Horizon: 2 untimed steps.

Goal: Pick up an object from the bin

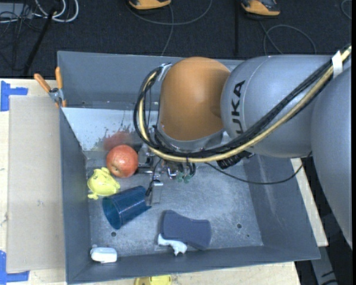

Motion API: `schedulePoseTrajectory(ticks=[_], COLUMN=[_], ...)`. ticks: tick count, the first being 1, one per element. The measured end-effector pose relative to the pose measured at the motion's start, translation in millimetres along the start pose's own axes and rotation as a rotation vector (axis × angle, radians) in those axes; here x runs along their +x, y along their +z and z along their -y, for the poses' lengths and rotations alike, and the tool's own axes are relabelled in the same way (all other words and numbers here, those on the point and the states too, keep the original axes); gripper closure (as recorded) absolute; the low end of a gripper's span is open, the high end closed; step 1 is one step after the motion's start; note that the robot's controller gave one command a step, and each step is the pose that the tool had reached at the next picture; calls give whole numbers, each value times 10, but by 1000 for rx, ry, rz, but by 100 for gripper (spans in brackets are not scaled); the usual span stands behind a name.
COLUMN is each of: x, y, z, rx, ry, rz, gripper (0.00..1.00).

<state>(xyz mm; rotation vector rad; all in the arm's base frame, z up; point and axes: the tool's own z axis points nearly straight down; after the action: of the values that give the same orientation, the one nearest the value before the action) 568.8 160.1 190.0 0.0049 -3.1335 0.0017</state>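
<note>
My gripper (153,186) hangs under the arm's orange cover at the bin's middle left, mostly hidden by it. Its lower end sits at the base of a blue plastic cup (124,207) that lies on its side with the mouth away from the gripper. Just left of the gripper rests a red apple (122,161), close to touching it. A yellow rubber duck (102,183) lies below the apple, by the cup's mouth end.
A dark blue sponge with a white scrap at its corner (186,230) lies near the front wall. A small white oblong thing (104,254) sits in the front left corner. The arm and its cables cover the bin's back right.
</note>
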Motion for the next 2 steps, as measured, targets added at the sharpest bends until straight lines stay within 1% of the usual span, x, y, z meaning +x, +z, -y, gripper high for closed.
schedulePoseTrajectory(ticks=[1, 2], x=[-18, 51], y=[-47, 581], z=[10, -35], rx=[-2, -1], ry=[5, -106], rz=[8, 10], gripper=[0, 0])
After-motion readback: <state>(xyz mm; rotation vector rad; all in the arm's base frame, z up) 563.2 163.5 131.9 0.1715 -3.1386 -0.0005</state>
